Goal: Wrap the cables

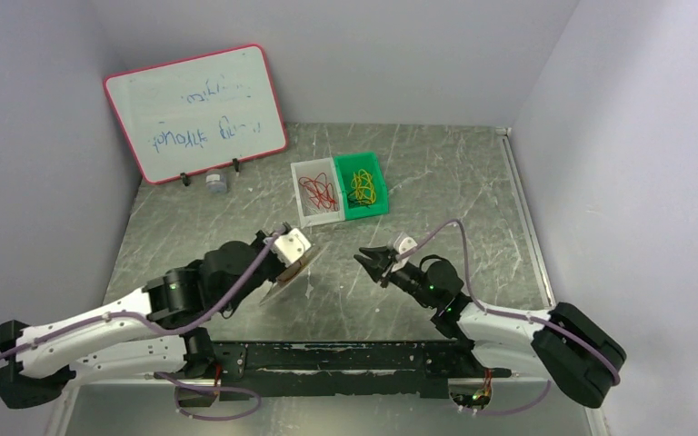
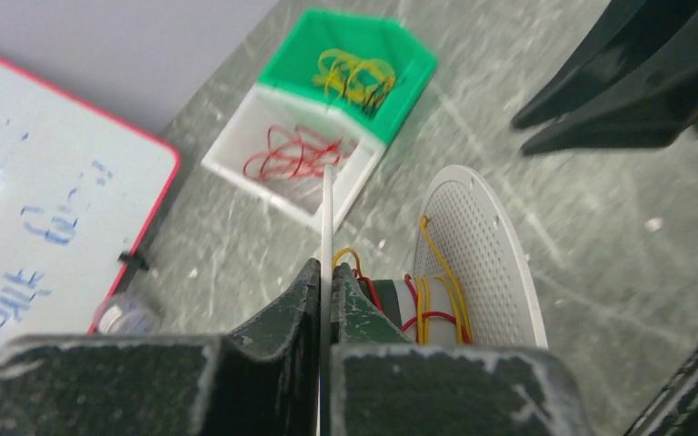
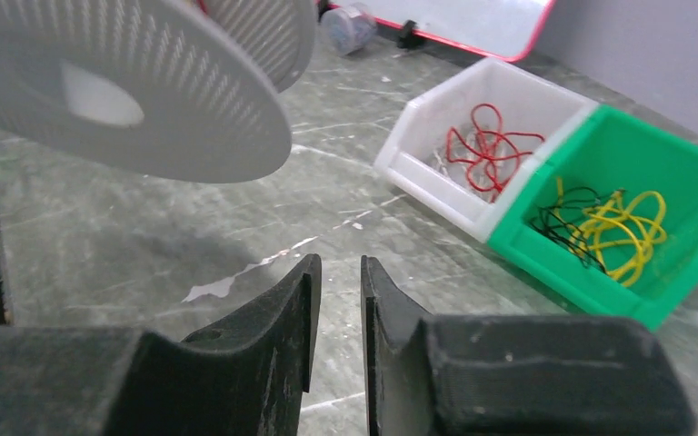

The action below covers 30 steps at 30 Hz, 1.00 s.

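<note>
At the near edge sit both arm bases. From 7 o'clock the left jaws reach in, pressed tight on the thin rim of one flange of the white spool (image 2: 486, 245), which looks lifted clear of the table (image 1: 436, 182) just left of centre. A few turns of red and yellow cables (image 2: 436, 316) sit on its core between the flanges. From 4 o'clock the right jaws point at the spool, close but apart from it, spread only a crack with nothing between them. Further out at 12 o'clock is a white bin (image 3: 427, 177) with loose red cables (image 3: 491, 145), touching a green bin (image 3: 582, 272) with yellow cables (image 3: 632, 227) and a black wire (image 3: 573, 222). At 10 o'clock are a whiteboard (image 1: 195, 113) and a small jar (image 1: 215, 182). Risks as I read it: the spool is held by a flange edge only, so any tug on a wire could pivot it or pull it out of the pinch. No free end looks anchored, so slack turns may spring off. The bin wires are tangled and hair-thin, so a grab may miss or drag out the whole clump.
</note>
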Available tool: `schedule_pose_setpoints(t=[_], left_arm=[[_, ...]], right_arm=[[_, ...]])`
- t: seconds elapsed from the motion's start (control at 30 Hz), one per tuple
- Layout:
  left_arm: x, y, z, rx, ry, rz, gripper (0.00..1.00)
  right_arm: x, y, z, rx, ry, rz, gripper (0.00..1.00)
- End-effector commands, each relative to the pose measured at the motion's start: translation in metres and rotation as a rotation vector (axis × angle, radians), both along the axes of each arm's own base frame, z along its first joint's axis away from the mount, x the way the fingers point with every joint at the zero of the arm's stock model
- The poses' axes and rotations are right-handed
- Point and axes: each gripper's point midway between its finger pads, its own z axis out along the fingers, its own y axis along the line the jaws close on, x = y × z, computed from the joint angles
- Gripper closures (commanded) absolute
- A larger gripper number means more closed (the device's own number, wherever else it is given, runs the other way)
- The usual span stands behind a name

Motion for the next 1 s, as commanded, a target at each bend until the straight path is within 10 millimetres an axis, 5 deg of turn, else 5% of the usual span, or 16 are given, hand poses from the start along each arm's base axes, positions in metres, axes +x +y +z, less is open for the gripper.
schedule_pose_setpoints(t=[0.0,0.27,0.7,0.97], left_arm=[[0.023,0.013,0.000,0.058,-0.064,0.163,0.93],[0.041,0.026,-0.032,0.270,-0.078,0.314,0.93],[0.059,0.060,-0.020,0.481,-0.199,0.561,0.93],[0.069,0.070,-0.037,0.596,-0.177,0.593,0.93]], right_arm=[[0.019,-0.017,0.005,-0.004,0.039,-0.143,0.73],[0.034,-0.033,0.017,-0.019,0.085,-0.273,0.69],[0.046,-0.067,0.021,0.074,0.206,-0.491,0.54],[0.050,-0.082,0.016,0.116,0.287,-0.595,0.46]])
